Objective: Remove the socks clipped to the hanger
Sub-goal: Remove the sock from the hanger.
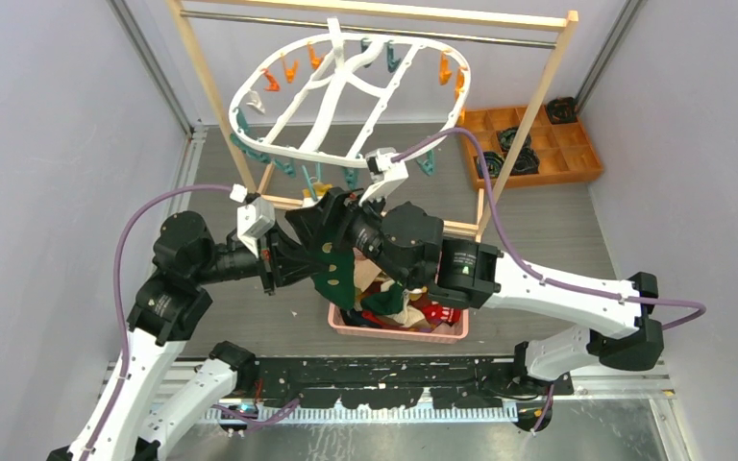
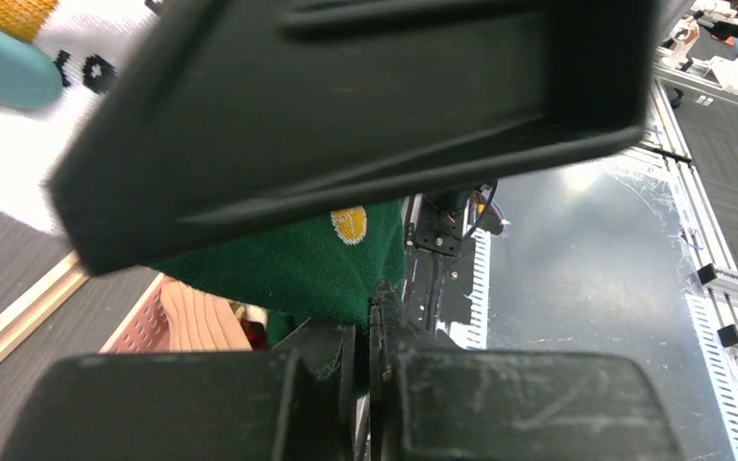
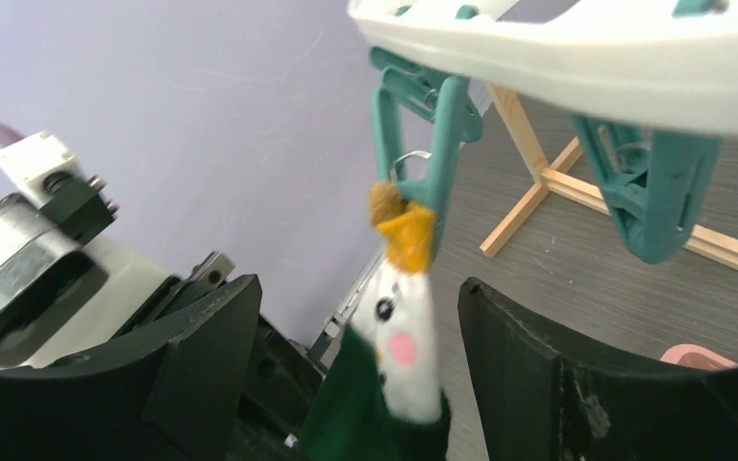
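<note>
Nearly done: the hanger (image 1: 300, 154) looks bare but for one green sock (image 3: 404, 327) dangling from a teal clip (image 3: 437, 144) at its near rim; the other socks (image 1: 423, 312) lie heaped in the pink basket (image 1: 384, 332) on the bench (image 1: 557, 221) below. Now the left claw (image 2: 373, 312) is clamped tight on the sock's lower edge; the right claw (image 3: 357, 288) stands wide apart, straddling the white cuff, holding nothing.

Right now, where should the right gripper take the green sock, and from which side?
Probably the white band just under the teal clip, right gripper coming from the front right, straddling it. The green sock hangs straight down there, narrow, so a downward pull runs in line with the clip.
</note>
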`<action>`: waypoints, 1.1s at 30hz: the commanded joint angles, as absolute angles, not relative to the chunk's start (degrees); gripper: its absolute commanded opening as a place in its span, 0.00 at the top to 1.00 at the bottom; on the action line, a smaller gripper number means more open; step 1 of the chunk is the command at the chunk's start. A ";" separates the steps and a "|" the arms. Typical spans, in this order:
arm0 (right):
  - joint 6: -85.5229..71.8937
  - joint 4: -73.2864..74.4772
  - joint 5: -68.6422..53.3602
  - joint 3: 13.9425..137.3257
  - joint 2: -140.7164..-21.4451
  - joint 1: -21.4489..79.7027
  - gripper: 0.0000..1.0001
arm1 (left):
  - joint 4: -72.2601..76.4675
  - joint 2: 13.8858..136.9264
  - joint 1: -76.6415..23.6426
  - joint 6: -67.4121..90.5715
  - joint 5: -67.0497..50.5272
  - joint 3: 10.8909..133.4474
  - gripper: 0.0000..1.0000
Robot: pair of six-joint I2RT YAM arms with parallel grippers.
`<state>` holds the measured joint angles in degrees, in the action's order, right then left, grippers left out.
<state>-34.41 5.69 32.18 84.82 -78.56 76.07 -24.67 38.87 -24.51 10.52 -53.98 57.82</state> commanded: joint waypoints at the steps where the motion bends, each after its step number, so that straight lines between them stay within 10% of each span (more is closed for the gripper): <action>1: -34.76 2.98 30.09 89.03 -78.87 73.18 0.21 | -24.13 38.20 -24.96 9.08 -54.05 58.95 1.00; 33: -30.69 13.70 26.27 99.05 -83.44 67.19 0.45 | -27.06 38.76 -25.62 5.49 -51.76 60.61 0.99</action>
<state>-32.42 13.13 25.80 95.57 -83.13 67.40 -26.76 38.54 -25.17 6.87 -51.90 58.00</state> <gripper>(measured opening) 0.560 0.024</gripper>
